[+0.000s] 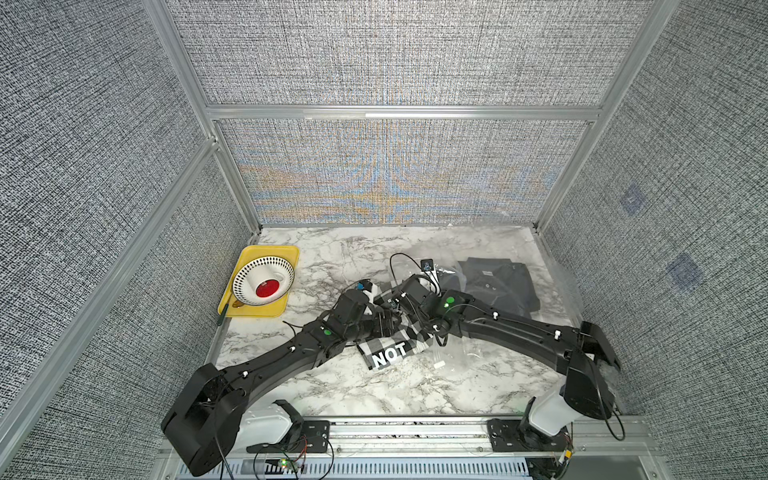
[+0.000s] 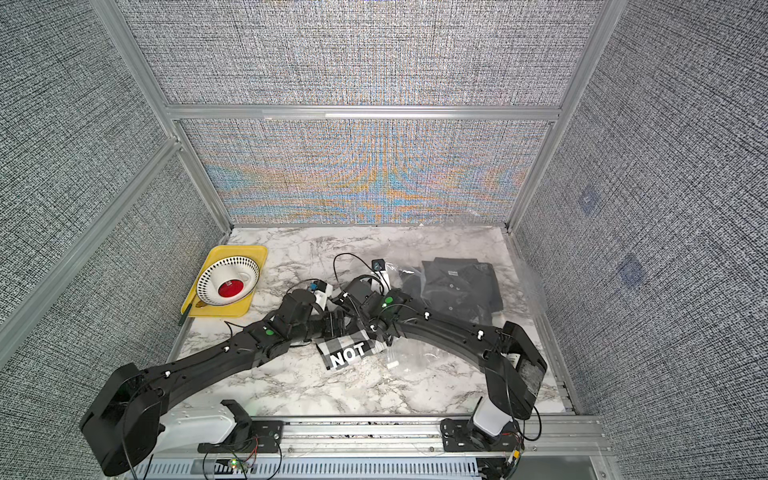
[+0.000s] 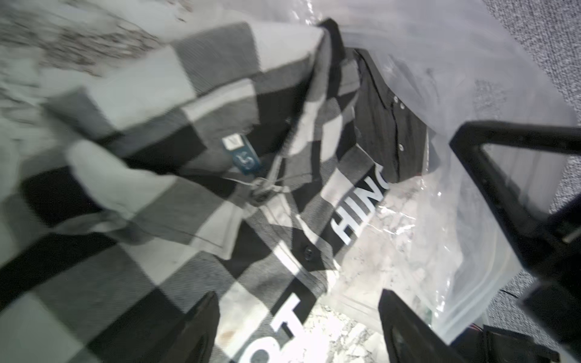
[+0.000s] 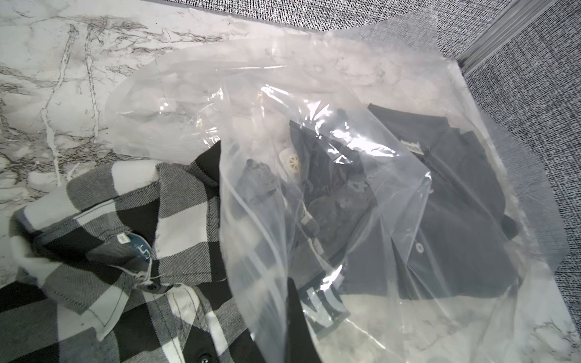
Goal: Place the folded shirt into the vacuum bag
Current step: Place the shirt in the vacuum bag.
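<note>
So, your left gripper [image 3: 297, 294] is hanging open over the plaid shirt [image 3: 188, 157], right gripper [image 1: 405, 287] is pinching the bag [image 4: 314, 78].

We see our left arm [image 1: 266, 365] and right arm [image 1: 519, 332] in matte black, each with a green light, small white fittings, loose black cables and a white base housing

In both top views the arms [image 1: 291, 357] cover most of the checked shirt [image 1: 390, 355] (only a strip reading NOT shows). In the left wrist view its near folds are blurred and the picture's edge cuts off the left claw [image 3: 297, 295]. The bag [image 4: 188, 110] hazes the dark shirt [image 4: 456, 220].
</note>
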`<state>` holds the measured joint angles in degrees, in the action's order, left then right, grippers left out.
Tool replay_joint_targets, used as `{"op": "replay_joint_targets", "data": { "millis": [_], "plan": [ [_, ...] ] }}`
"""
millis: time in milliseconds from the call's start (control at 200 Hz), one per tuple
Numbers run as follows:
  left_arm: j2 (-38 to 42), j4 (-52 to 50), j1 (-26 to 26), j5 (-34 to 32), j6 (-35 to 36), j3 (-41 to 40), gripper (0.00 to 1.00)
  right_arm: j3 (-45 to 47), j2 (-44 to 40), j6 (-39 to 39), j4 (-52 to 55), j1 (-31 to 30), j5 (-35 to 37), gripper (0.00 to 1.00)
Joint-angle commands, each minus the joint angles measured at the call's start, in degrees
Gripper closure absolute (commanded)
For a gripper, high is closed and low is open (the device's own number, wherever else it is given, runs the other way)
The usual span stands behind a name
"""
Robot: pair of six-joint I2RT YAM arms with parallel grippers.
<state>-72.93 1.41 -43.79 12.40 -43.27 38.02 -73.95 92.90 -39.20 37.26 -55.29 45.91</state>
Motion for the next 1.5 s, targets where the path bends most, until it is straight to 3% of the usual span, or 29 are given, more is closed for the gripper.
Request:
{"op": "replay_joint_targets", "data": {
  "millis": [0,290,485,631,851,986,1056,1136,1266,1371,1496],
  "plan": [
    [-3.1,6.4,-2.6,-1.0,-3.9,-0.1,0.18,-0.9,0.4,1.1,0.6,-1.0,3.2,1.0],
    [-18.6,21.0,-8.1,-3.7,-8.7,4.1,0.19,-0.9,-0.6,1.3,-1.7,-1.9,-2.2,1.0],
    [-28.1,23.9,-14.3,-14.2,1.3,8.2,0.16,-0.8,-0.8,1.4,-2.9,-0.6,-8.7,1.0],
    [-34.3,25.4,-16.1,-16.3,6.3,10.9,0.1,-1.0,-0.4,0.8,-1.9,-0.2,-9.9,1.0],
    [-38.5,18.6,-19.9,-23.3,13.7,17.7,0.06,0.1,0.0,0.6,-3.0,0.6,-13.3,1.0],
    [-39.7,17.3,-20.6,-26.8,15.6,18.8,0.08,-1.1,0.9,-0.2,0.0,0.9,-10.9,1.0],
    [-40.4,16.9,-20.6,-27.4,16.1,19.3,0.16,-1.7,1.1,-0.4,1.4,1.1,-8.9,1.0],
    [-40.8,15.2,-20.6,-27.3,16.6,20.6,0.33,-2.5,1.1,0.4,2.2,1.4,-7.8,1.0],
    [-40.5,16.7,-20.7,-26.7,15.7,19.8,0.51,-4.2,1.0,1.0,3.8,1.9,-7.1,1.0],
    [-39.9,16.7,-20.6,-25.6,14.9,19.8,0.77,-3.6,0.2,1.6,2.6,2.3,-8.0,1.0],
    [-36.6,16.6,-20.6,-24.1,13.1,18.5,0.96,-2.6,-0.2,2.0,1.5,2.8,-9.2,1.0]
  ]
}}
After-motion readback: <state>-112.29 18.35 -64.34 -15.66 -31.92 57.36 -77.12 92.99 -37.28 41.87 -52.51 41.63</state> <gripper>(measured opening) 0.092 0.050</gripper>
